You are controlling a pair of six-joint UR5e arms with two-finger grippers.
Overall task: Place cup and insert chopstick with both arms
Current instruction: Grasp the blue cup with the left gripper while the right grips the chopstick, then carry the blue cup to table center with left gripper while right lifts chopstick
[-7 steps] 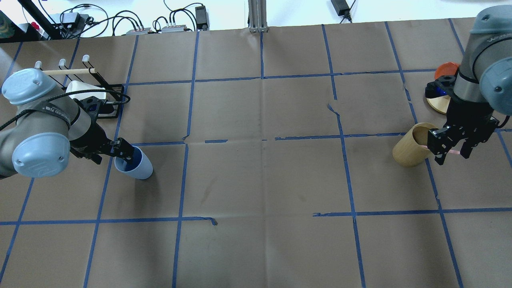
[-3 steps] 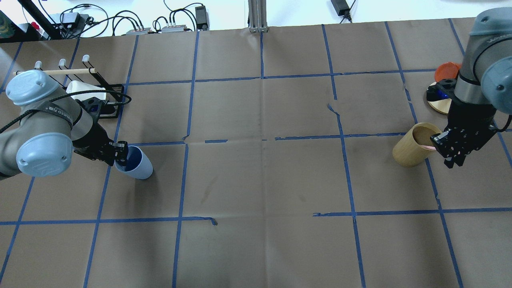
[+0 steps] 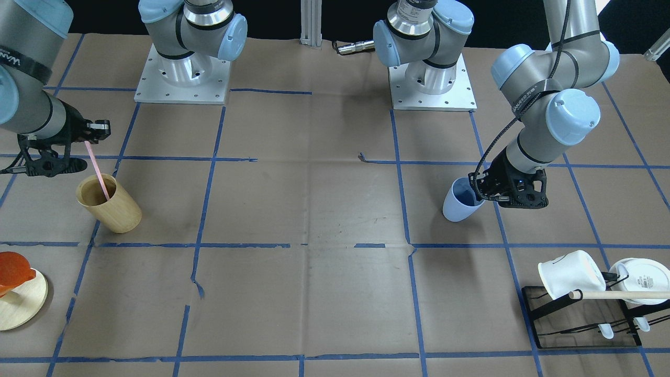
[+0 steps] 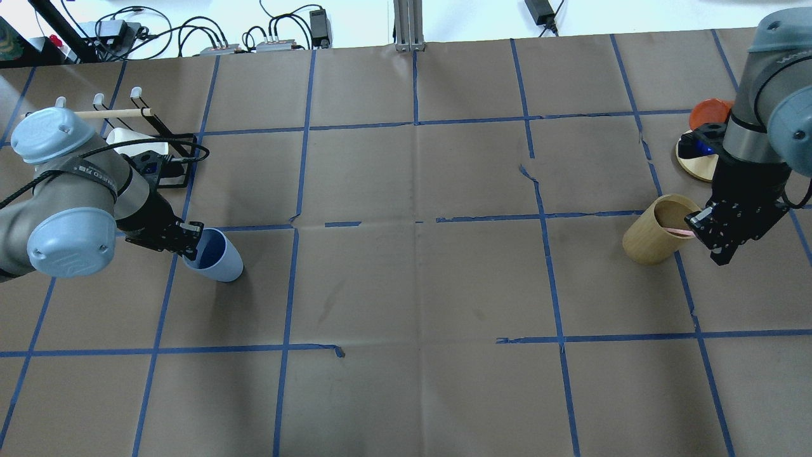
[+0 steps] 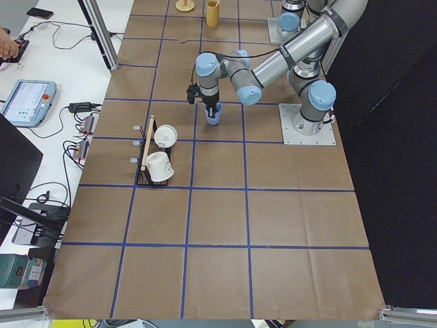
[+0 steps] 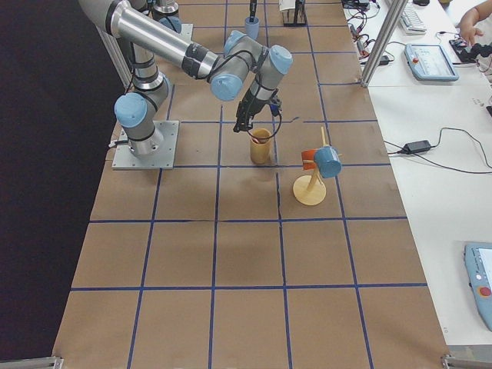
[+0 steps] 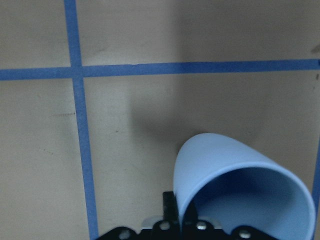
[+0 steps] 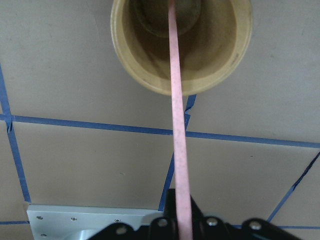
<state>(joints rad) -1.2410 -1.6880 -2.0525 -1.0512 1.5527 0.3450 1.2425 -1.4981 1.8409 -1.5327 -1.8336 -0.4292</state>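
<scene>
Rack (image 3: 581,324): black frame on the far left part of the desk (image 4: 412,285), holding two white mugs (image 3: 568,275) under a wooden rod; well apart from the cup work

Left claw (image 4: 192,238): clamped on the rim of the blue cup (image 4: 219,260), one finger inside the mouth and one outside against the wall; the wrist view shows the cup wall running straight in between the fingers

Blue cup: left half of the desk, just beside a blue tape crossing, mouth upward and leaning; whether its base touches the desk cannot be told

Desk: brown paper surface with a blue tape grid

Wooden cup (image 4: 647,241): upright on the right half of the desk, mouth open upward, beside a tape line

Chopstick (image 8: 175,100): pink, tilted; lower end inside the wooden cup, upper end gripped in the right claw (image 4: 698,228)

Right claw: closed tight on the upper end of the chopstick, held above and just beside the rim of the wooden cup, apart from the cup itself

Stand (image 3: 18,303): round wooden base at the far right corner area, carrying an orange cup (image 3: 13,268); near the wooden cup but not touching it
</scene>
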